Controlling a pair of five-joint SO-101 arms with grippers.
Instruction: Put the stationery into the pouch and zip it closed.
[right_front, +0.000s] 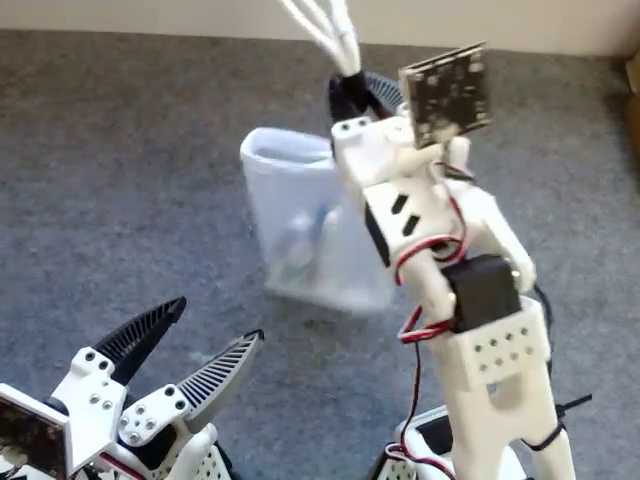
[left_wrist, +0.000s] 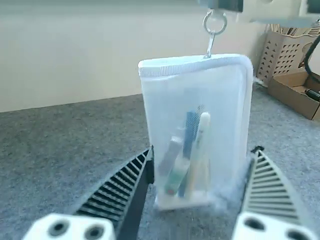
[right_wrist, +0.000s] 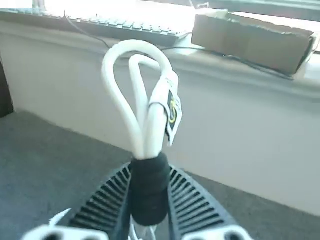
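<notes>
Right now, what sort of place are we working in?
Probably an office or study: grey carpet under the pouch, a keyboard and cardboard box on the pale ledge beyond the right tool, shut on a white cord, and a woven basket.

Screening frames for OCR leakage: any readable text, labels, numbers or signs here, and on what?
Tag on the white cord: yellow mark, too blurred to read.
Pens in the pouch: any print too small to read.
Circuit board: no legible marking.
No readable text anywhere.
</notes>
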